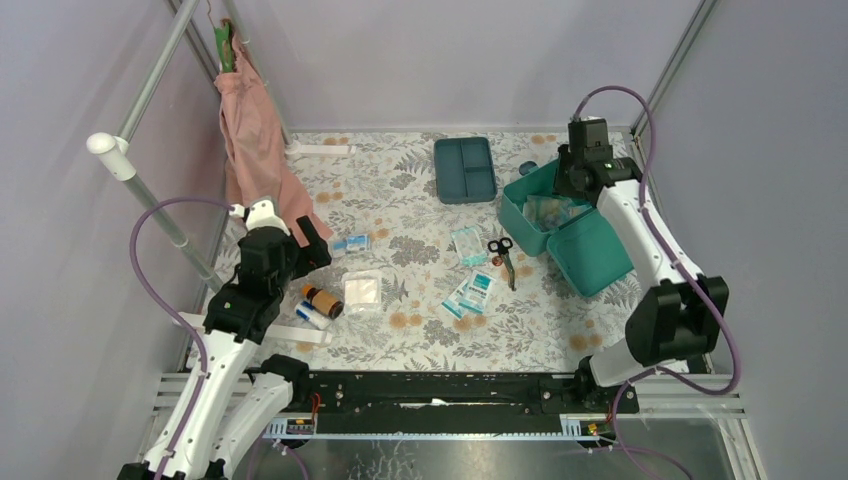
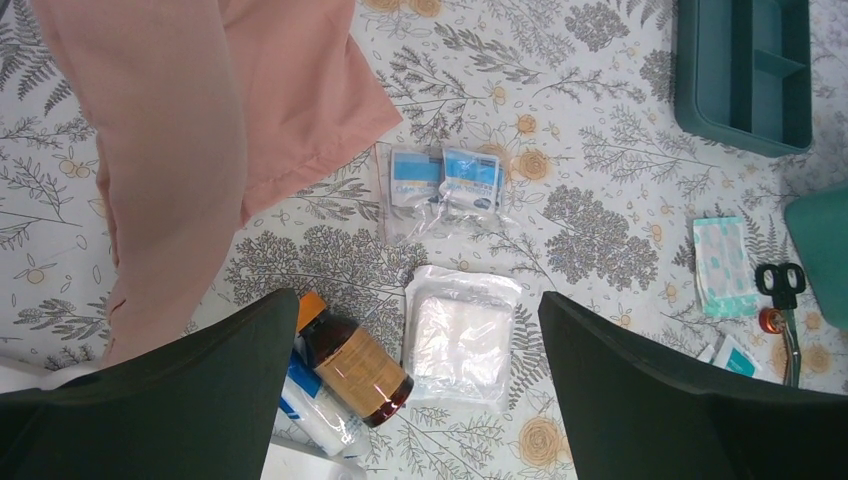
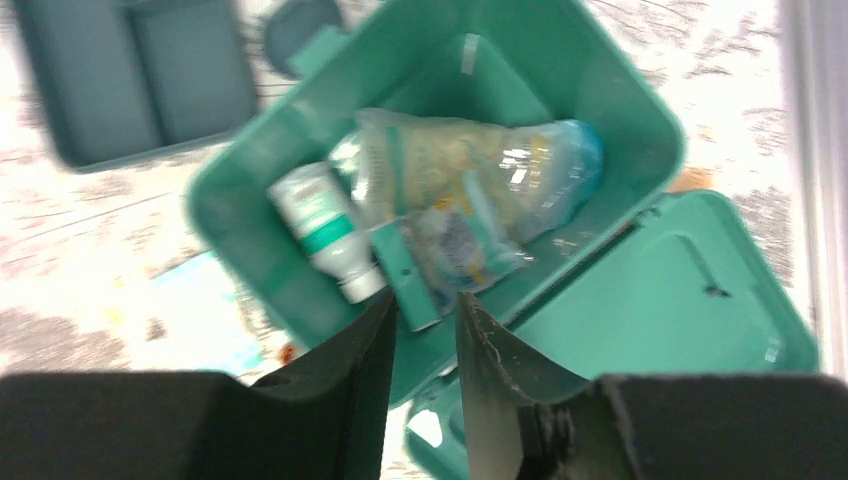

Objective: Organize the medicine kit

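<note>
The medicine kit [image 1: 516, 212] is a teal-green box at the back right, its hinged lid [image 1: 592, 252] lying open beside it. In the right wrist view the medicine kit [image 3: 640, 110] holds a white bottle [image 3: 325, 230], a clear bag of supplies [image 3: 490, 165] and a teal packet [image 3: 412, 272]. My right gripper [image 3: 426, 300] hangs over the box, its jaws parted a little, with nothing between them. My left gripper [image 2: 418, 300] is wide open above a gauze pack [image 2: 462, 335] and a brown bottle [image 2: 350, 365] that lies on its side.
A darker blue-teal divided tray [image 1: 465, 168] lies at the back centre. Scissors [image 1: 503, 255], a plaster pack [image 1: 468, 245], teal packets [image 1: 470, 293], blue sachets [image 1: 352, 242] and a white roll [image 1: 310, 316] lie on the floral cloth. A pink cloth [image 1: 255, 140] hangs at the back left.
</note>
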Action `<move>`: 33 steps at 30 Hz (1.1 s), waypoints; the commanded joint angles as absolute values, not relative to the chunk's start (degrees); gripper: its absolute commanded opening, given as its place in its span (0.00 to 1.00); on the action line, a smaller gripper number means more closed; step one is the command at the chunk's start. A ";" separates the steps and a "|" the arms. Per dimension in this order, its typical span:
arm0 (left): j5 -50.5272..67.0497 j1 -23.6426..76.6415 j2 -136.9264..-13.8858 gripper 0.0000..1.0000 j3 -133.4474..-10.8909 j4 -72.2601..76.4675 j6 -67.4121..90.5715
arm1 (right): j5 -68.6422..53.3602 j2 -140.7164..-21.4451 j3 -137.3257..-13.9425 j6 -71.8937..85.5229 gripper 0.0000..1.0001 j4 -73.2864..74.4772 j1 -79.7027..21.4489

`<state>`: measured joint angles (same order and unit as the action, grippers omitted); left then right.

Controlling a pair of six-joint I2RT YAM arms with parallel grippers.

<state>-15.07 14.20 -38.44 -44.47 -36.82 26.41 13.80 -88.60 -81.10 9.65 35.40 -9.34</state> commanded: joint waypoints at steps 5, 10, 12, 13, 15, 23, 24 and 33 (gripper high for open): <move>-13.94 14.33 -38.06 0.99 -44.07 -34.77 24.96 | -10.03 -77.42 -75.88 20.56 0.51 27.59 -13.90; -12.65 14.33 -37.79 0.99 -43.77 -34.17 24.45 | -13.53 -78.66 -72.55 25.14 0.54 22.15 -20.41; -12.11 14.33 -38.25 0.99 -43.79 -34.13 24.43 | -15.45 -80.04 -70.74 27.57 0.54 19.47 -22.33; -12.01 14.33 -38.51 0.99 -43.83 -34.18 24.43 | -15.79 -80.84 -69.89 28.85 0.55 17.96 -23.18; -11.94 14.33 -38.85 0.99 -43.77 -34.18 24.52 | -15.51 -83.27 -68.39 31.02 0.59 15.58 -25.35; -11.92 14.28 -39.90 0.99 -44.33 -34.28 24.93 | -14.79 -96.76 -67.90 37.34 0.65 3.89 -35.04; -12.09 14.31 -39.73 0.99 -44.50 -34.23 25.29 | -14.50 -98.87 -68.84 37.88 0.65 2.81 -36.47; -12.83 14.33 -40.37 0.99 -42.96 -26.53 26.79 | -12.72 -116.77 -81.30 43.38 0.65 -1.94 -42.55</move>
